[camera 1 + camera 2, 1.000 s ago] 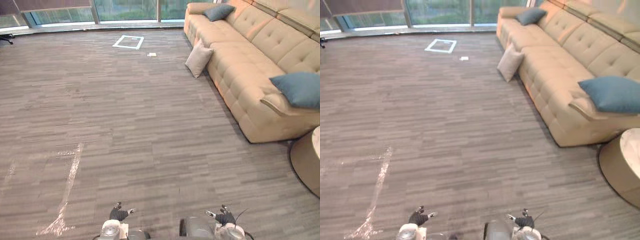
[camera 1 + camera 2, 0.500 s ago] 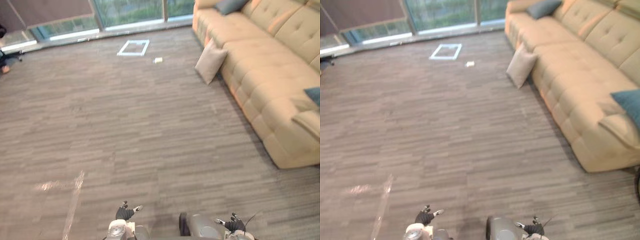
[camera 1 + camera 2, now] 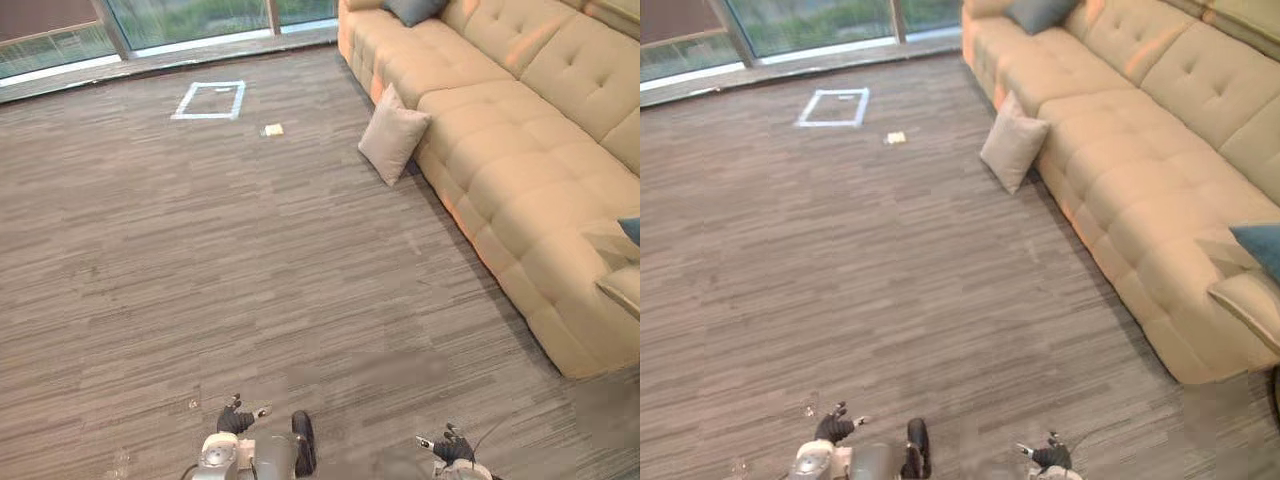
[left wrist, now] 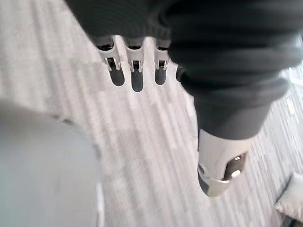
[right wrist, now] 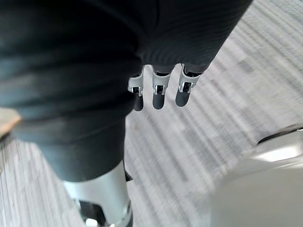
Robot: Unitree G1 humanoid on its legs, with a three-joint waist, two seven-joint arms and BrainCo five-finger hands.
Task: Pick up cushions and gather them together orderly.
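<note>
One beige cushion [image 3: 393,134] against sofa [image 3: 505,140], grey floor [image 3: 200,280]

The sofa [image 3: 520,150] is tufted tan upholstery with a soft sheen (leather, by the look). The beige cushion [image 3: 393,134] and the blue-grey cushion [image 3: 413,9] are matt cloth. The floor [image 3: 200,260] is matt grey carpet, streaked and rough. The left hand [image 4: 208,42] and right hand [image 5: 94,52] wear dark ribbed matt covers; their fingers [image 4: 136,64] are smooth silver metal.

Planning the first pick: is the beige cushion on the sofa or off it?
Off it. The beige cushion stands on edge on the floor, leaning against the front of the sofa.
</note>
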